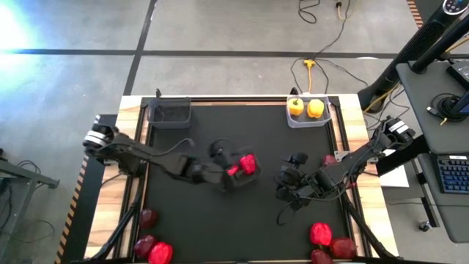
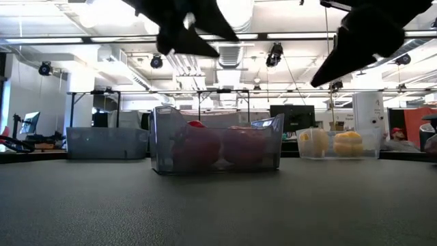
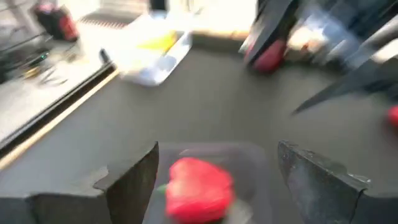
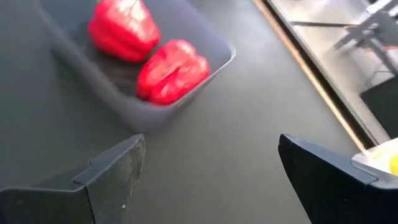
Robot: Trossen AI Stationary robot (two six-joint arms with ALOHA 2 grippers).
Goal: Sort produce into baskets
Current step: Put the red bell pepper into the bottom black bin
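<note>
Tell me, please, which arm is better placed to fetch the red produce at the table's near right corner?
The right. Its gripper hovers open and empty on the same side as that cluster, whereas the left gripper is over the centre basket of red peppers.

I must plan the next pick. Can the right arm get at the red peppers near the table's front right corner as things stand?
Probably yes. The right gripper is open and holds nothing, and the red peppers lie uncovered on the table's right front, on that arm's own side. The left gripper is away, over the middle basket.
</note>
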